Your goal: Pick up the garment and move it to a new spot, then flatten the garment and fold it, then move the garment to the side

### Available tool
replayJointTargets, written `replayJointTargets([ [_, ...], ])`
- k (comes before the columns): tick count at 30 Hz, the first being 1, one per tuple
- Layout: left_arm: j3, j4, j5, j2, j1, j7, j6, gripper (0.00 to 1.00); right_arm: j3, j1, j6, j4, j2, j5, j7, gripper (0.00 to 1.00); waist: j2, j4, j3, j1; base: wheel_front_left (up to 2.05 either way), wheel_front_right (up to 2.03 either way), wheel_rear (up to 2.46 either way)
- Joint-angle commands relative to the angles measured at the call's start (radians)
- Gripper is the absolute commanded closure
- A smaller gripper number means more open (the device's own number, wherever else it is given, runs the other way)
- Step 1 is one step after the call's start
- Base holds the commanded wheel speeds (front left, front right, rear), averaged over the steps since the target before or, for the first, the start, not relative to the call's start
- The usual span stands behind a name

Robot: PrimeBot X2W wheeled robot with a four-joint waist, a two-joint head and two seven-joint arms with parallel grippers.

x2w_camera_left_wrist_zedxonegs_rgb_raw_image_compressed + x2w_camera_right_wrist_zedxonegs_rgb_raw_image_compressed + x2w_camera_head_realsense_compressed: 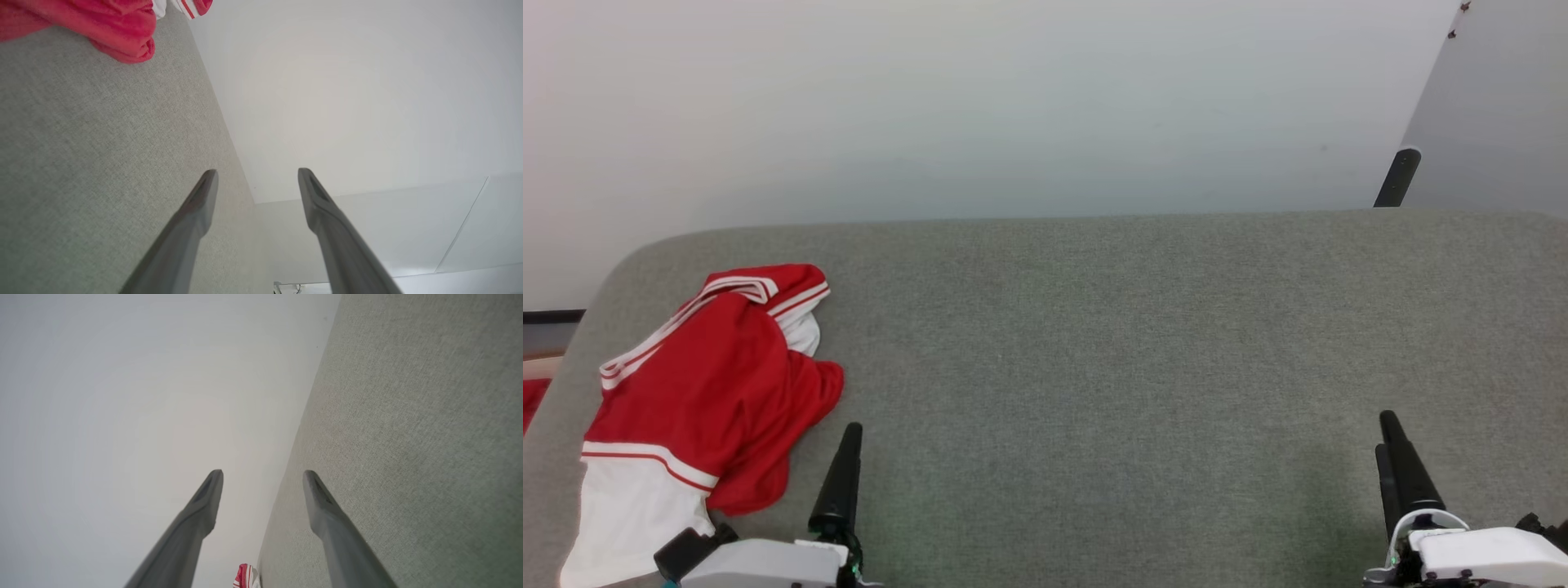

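A big grey surface (pixel 1135 343) lies in front of a white wall (pixel 980 98). The garment (pixel 698 384) sits in a messy heap at the left end. It is red with white sleeves and stripy edges. The left gripper (pixel 849 437) points up just beside the heap. The right gripper (pixel 1388 429) points up at the lower right, well apart from the garment.

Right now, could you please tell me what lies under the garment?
The garment rests crumpled on the grey fabric surface; anything beneath its folds is covered and cannot be seen.
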Motion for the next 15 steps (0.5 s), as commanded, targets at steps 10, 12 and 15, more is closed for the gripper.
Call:
replayJointTargets([
  [10,-0.041,-0.024,0.281,0.043,-0.026,-0.044,0.045,0.00,0.032,0.002,0.000,-0.027,-0.025,-0.248,-0.039,0.00,-0.0001,0.000,-0.005,0.0000,0.00,0.00,0.00],
  [12,-0.047,-0.030,0.349,0.045,-0.025,-0.051,0.054,0.00,0.038,0.003,0.000,-0.030,-0.026,-0.304,-0.046,0.00,-0.0001,0.000,-0.006,0.0000,0.00,0.00,0.00],
  [15,-0.052,-0.039,0.447,0.048,-0.023,-0.060,0.064,0.00,0.043,0.006,0.000,-0.033,-0.029,-0.395,-0.056,0.00,-0.0001,0.000,-0.007,0.0000,0.00,0.00,0.00],
])
